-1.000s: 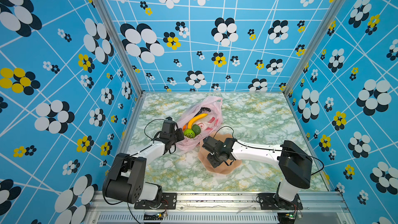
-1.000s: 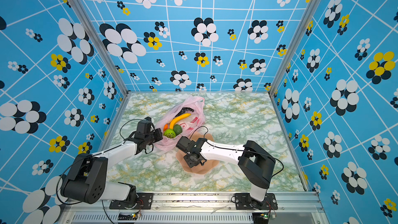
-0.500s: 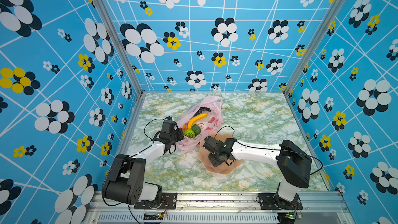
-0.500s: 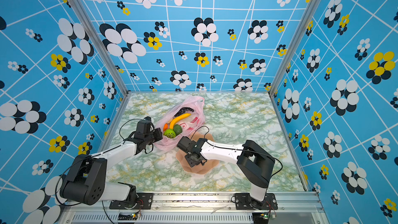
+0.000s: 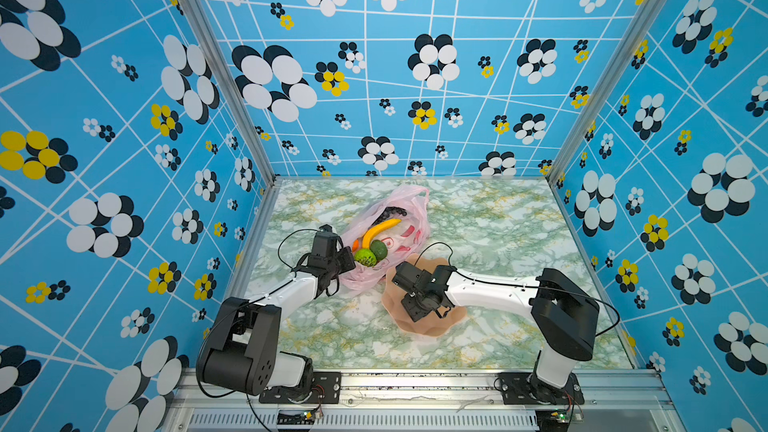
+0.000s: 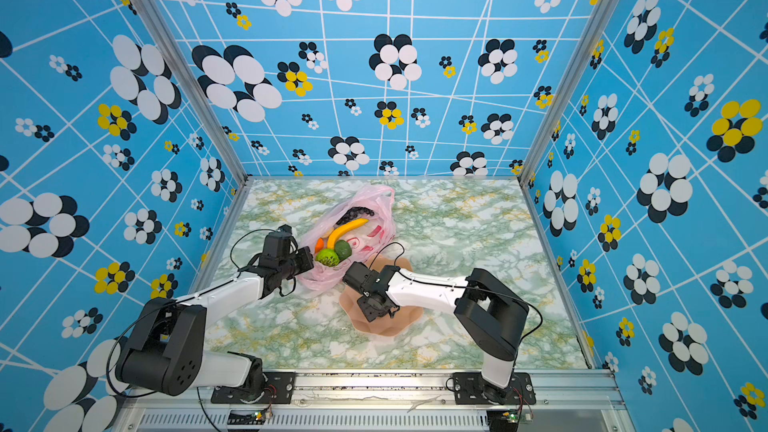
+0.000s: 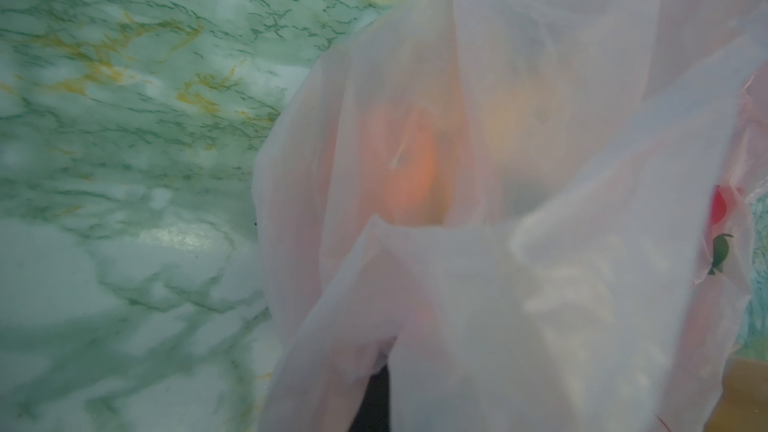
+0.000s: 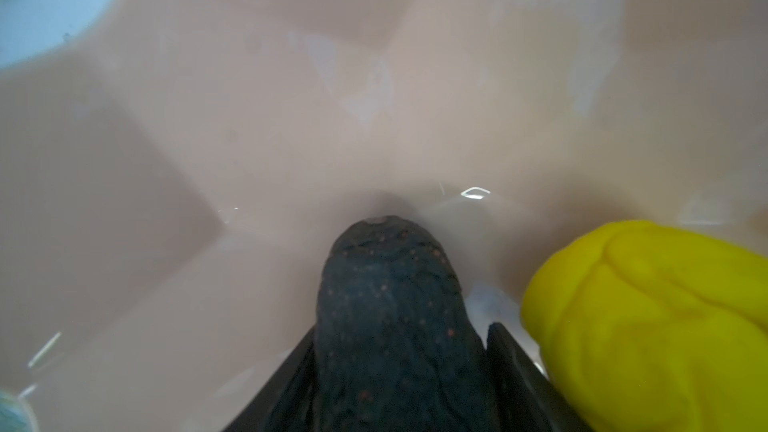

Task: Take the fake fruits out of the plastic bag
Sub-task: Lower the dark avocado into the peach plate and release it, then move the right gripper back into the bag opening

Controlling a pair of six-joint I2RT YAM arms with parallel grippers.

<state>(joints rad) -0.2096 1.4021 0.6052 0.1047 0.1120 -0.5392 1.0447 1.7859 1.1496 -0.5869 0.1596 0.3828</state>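
The pink plastic bag lies open at mid-table. Fake fruits show in its mouth: a yellow banana, dark grapes, two green fruits and a small orange. My left gripper is shut on the bag's near edge. My right gripper is down in the peach bowl. A dark avocado rests between its open jaws, and a gap shows beside one finger. A yellow ribbed fruit lies next to it.
The scalloped bowl sits just in front of the bag, towards the right. Patterned blue walls close in the marble table on three sides, and the arm bases stand at the front rail.
The right gripper's jaws have spread a little around the avocado in the bowl. The left gripper still holds the bag edge, and neither arm has shifted noticeably.
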